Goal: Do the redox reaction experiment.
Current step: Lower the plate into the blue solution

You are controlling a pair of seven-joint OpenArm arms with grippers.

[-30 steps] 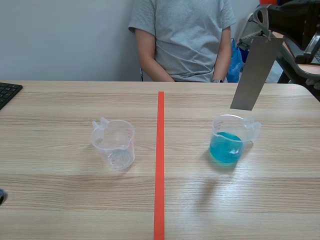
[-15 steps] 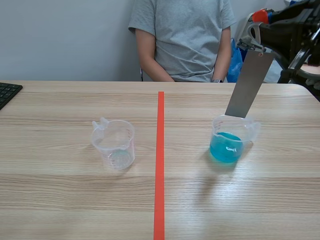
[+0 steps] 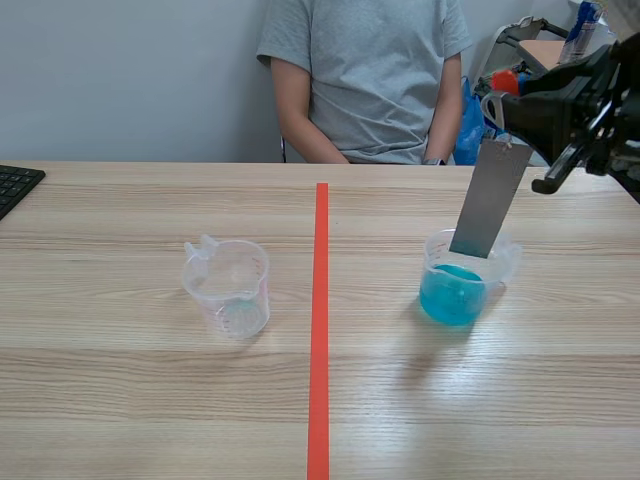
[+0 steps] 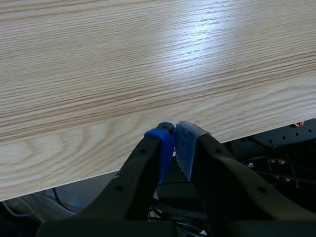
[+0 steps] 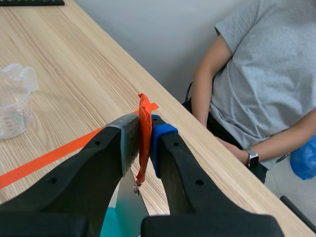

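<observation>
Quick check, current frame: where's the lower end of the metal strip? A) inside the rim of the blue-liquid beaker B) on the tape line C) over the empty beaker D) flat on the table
A: the metal strip, hung from the right gripper by its orange-red tab, dips inside the rim of the beaker of blue liquid; contact with the liquid is unclear.

The left pincer (image 4: 174, 137) has its pads pressed together, while the raised right pincer (image 5: 144, 129) clamps a metal strip (image 3: 488, 200).
</observation>
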